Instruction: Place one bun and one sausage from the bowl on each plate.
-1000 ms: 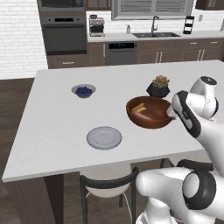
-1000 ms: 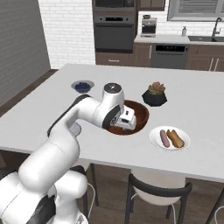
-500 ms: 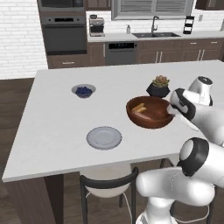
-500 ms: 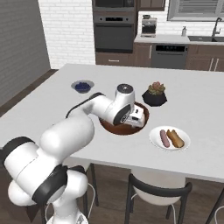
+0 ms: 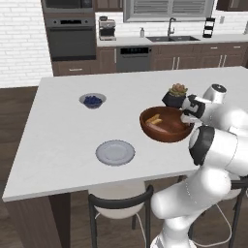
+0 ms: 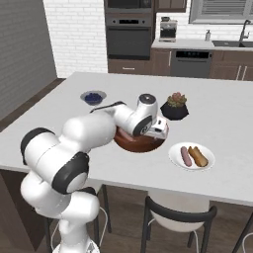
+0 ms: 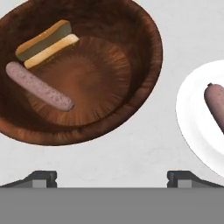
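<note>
Hovering open gripper [image 7: 112,177] beside bowl [image 7: 144,83], nothing held

The white arm with dark joints rises from the lower right of the left base frame and folds toward the middle right, wrist bent downward. Its two-finger pincer [image 7: 112,177] points down, dark tips spread wide apart at the bottom of the hand frame, holding nothing.

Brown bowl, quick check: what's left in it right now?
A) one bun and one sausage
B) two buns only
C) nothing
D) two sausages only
A: the hand view shows one bun and one sausage lying side by side in the brown bowl.
</note>
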You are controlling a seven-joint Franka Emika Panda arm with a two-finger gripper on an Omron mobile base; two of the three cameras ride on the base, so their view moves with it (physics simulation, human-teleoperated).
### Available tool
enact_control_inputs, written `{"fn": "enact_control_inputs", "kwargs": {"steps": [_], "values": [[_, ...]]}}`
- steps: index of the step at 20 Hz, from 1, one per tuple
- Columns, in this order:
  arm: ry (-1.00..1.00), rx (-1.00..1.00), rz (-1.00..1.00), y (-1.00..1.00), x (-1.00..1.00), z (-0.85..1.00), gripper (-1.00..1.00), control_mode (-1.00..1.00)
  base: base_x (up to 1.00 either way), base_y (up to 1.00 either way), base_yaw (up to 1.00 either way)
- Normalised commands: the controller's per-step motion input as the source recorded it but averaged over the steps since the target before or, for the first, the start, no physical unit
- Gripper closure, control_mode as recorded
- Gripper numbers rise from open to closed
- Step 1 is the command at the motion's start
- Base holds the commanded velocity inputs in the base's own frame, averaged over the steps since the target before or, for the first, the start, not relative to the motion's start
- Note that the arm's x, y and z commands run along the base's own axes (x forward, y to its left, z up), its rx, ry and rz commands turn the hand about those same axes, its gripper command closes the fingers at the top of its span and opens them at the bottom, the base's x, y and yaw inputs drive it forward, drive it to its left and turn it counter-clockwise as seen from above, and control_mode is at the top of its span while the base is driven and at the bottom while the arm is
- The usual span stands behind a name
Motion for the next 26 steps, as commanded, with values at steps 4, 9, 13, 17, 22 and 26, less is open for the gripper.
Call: {"fn": "enact_control_inputs", "kwargs": {"steps": [4, 9, 13, 17, 22, 26], "values": [[0.00, 0.00, 0.00, -0.04, 0.78, -0.17, -1.00, -1.00, 0.00, 0.00, 0.00], [0.00, 0.00, 0.00, 0.00, 0.77, -0.20, -1.00, -1.00, 0.00, 0.00, 0.00], [0.00, 0.00, 0.00, 0.00, 0.75, -0.20, -1.00, -1.00, 0.00, 0.00, 0.00], [0.00, 0.00, 0.00, -0.01, 0.82, -0.21, -1.00, -1.00, 0.00, 0.00, 0.00], [0.00, 0.00, 0.01, 0.19, 0.83, -0.24, -1.00, -1.00, 0.00, 0.00, 0.00], [0.04, 0.00, 0.15, 0.66, 0.27, -0.12, -1.00, -1.00, 0.00, 0.00, 0.00]]}}
